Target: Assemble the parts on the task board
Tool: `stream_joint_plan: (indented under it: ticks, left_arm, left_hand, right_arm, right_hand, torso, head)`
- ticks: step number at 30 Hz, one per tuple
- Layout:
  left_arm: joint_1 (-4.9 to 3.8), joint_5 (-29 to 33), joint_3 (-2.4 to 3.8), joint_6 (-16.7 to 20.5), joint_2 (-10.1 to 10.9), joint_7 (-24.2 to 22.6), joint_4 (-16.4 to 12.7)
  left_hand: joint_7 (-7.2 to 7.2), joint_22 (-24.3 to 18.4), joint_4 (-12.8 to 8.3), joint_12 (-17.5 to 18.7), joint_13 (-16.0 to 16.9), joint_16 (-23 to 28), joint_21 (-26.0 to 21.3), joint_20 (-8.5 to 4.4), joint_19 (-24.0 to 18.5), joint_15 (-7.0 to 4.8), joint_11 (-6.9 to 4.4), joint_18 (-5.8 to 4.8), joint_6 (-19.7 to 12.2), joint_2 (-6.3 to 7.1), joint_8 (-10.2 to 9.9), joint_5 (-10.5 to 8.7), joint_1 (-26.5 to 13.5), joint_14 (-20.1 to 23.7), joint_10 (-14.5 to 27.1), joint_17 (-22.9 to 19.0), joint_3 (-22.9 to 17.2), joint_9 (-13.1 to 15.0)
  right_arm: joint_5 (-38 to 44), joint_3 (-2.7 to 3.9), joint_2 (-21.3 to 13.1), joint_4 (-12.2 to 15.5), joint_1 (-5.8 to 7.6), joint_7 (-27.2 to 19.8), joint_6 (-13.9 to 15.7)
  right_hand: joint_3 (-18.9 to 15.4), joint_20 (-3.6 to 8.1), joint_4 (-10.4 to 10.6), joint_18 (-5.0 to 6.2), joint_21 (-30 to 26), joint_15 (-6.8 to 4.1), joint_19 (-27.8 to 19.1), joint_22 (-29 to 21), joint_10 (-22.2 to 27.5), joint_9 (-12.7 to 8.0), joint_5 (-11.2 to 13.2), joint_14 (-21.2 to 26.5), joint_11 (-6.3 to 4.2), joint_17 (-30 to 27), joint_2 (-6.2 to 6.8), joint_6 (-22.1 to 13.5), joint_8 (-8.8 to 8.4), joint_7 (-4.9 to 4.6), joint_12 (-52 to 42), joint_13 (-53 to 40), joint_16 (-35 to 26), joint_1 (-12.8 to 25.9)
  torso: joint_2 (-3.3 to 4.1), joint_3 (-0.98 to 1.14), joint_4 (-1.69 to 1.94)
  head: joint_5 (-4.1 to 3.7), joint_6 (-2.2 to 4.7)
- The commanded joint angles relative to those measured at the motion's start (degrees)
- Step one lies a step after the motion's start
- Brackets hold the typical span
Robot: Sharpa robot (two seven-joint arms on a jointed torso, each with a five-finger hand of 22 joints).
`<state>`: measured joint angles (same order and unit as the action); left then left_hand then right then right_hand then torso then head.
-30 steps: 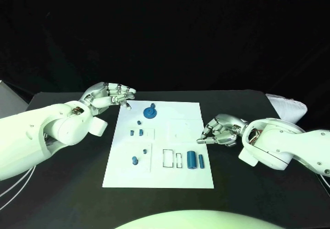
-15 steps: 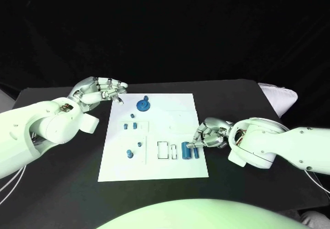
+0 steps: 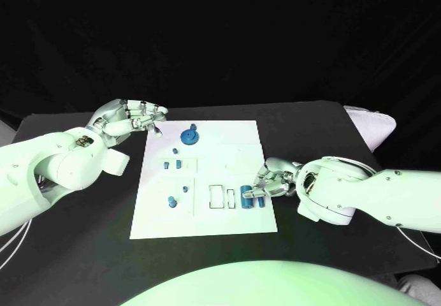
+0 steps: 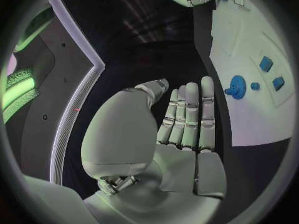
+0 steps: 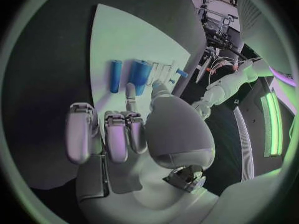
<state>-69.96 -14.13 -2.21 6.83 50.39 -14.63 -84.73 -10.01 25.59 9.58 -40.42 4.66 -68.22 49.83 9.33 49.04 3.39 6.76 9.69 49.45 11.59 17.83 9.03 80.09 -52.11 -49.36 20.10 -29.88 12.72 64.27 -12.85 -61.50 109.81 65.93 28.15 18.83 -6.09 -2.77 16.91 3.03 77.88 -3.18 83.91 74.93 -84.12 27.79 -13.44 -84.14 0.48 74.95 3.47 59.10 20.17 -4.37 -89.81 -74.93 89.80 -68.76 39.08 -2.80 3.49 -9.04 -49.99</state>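
Note:
The white task board (image 3: 216,220) lies mid-table. On it are a blue toothed disc (image 3: 188,137), small blue pieces (image 3: 173,164) and two blue cylinders (image 3: 253,196) near its right edge. My right hand (image 3: 273,182) hovers at that edge. In the right wrist view its forefinger (image 5: 129,92) and thumb reach over the near end of the thicker cylinder (image 5: 140,72), with the thinner cylinder (image 5: 116,75) beside it. The cylinder is not pinched. My left hand (image 3: 129,119) hovers off the board's far left corner. Its fingers (image 4: 187,114) are slightly bent and hold nothing, with the disc (image 4: 236,87) beyond them.
Rectangular outlined slots (image 3: 218,196) sit just left of the cylinders. A white object (image 3: 372,127) lies at the table's far right edge. Bare black table (image 3: 92,217) surrounds the board on both sides.
The camera has shifted. Relative to the board, my right hand has moved in from the right edge to the cylinders. My left hand stays by the far left corner.

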Motion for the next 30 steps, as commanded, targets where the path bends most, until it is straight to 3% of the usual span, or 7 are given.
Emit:
stream_joint_plan:
  ticks: [1, 26, 30]
  left_arm:
    - [0.0, -0.04, 0.04, -0.26, -0.04, -0.79, -0.17]
    - [0.0, 0.02, 0.04, -0.33, 0.2, -0.55, -0.44]
    - [0.0, 0.22, 0.04, -0.37, 0.21, -0.45, -0.51]
  left_hand:
    - [-0.34, -0.09, 0.0, 0.22, -0.06, 0.3, -0.38, -0.04, 0.47, 0.06, 0.16, 0.74, 0.2, -0.23, -0.18, 0.06, 0.26, -0.04, -0.26, -0.06, 0.28, -0.08]
    - [-0.34, -0.09, 0.0, 0.22, -0.06, 0.3, -0.38, -0.04, 0.47, 0.06, 0.16, 0.74, 0.2, -0.23, -0.18, 0.06, 0.26, -0.04, -0.26, -0.06, 0.28, -0.08]
    - [-0.34, -0.11, 0.12, 0.27, -0.05, 0.29, -0.42, -0.01, 0.47, 0.09, 0.17, 0.74, 0.22, -0.25, -0.24, 0.06, 0.18, -0.04, -0.26, -0.05, 0.36, -0.08]
  right_arm:
    - [3.84, -0.03, 0.49, -0.02, -0.1, 2.07, -1.19]
    - [10.53, -0.02, 7.05, -3.86, -2.43, 3.19, -2.52]
    - [10.68, -0.02, 7.61, -4.16, -2.6, 3.34, -2.41]
  right_hand:
    - [-0.54, 0.49, -0.05, -1.06, 0.3, -0.45, 4.31, 12.11, -5.88, 0.1, -0.13, -5.86, -0.42, 15.05, 0.0, 0.38, 0.29, 0.06, -0.19, -15.07, 0.2, 0.79]
    - [-1.78, 0.52, -0.06, -0.96, -0.24, -0.47, 4.15, 12.11, -5.39, 0.28, 0.82, -5.86, -0.41, 15.05, 0.62, 0.08, 0.31, 0.02, 0.4, -14.37, 0.2, 1.89]
    - [-1.82, 0.51, -0.06, -0.95, -0.33, -0.44, 4.12, 12.11, -5.34, 0.27, 0.65, -5.86, -0.37, 15.05, 0.62, -0.08, 0.24, -0.02, 0.47, -14.29, 0.2, 1.89]
  torso:
    - [0.01, -0.04, -0.01]
    - [0.0, -0.12, 0.23]
    - [0.01, -0.12, 0.11]
  head:
    - [-0.03, -0.01]
    - [0.0, -0.01]
    - [-0.01, -0.01]
